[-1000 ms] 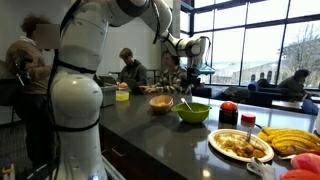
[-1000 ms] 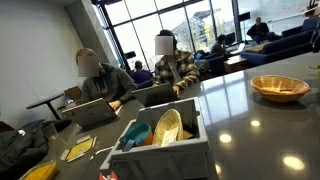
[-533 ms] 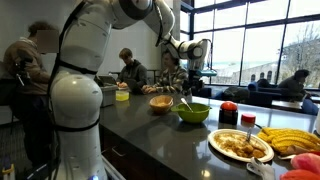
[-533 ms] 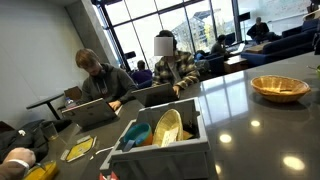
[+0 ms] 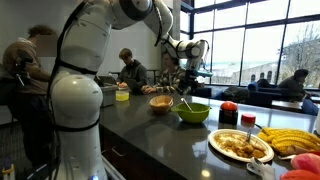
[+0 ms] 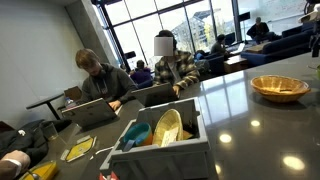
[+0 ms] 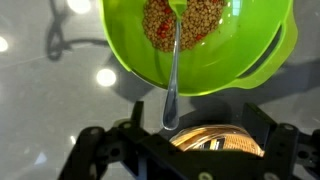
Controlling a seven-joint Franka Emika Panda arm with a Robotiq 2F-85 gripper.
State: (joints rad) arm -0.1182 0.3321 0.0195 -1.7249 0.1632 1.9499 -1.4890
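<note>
Room, exterior view: café-like hall with tall windows; a dark counter [image 5: 150, 128] runs past the white robot arm [image 5: 80, 100].
End effector, same view: the end effector [image 5: 188, 80] hangs over the green bowl [image 5: 193, 112], clear of its rim.
Neighbours, same view: a woven bowl [image 5: 161, 103] sits just beside the green bowl. A plate [image 5: 240, 146] of food and some bananas [image 5: 292, 140] lie nearer the camera, well apart from the end effector.
Counter, exterior view: the woven bowl [image 6: 279, 87] stands alone on the glossy top. A grey crate [image 6: 190, 150] at the near end holds a teal bowl and a woven basket. People [image 6: 100, 80] sit at laptops behind.
Green bowl, wrist view: it holds brown grains [image 7: 200, 25] with a red patch among them.
Spoon, wrist view: the spoon [image 7: 173, 85] stands in the grains, and its handle crosses the rim toward the end effector [image 7: 187, 138].
Grip, wrist view: the fingers are spread wide and hold nothing. The handle's end lies between them, touching neither.
Below, wrist view: the woven bowl shows between the fingers.
</note>
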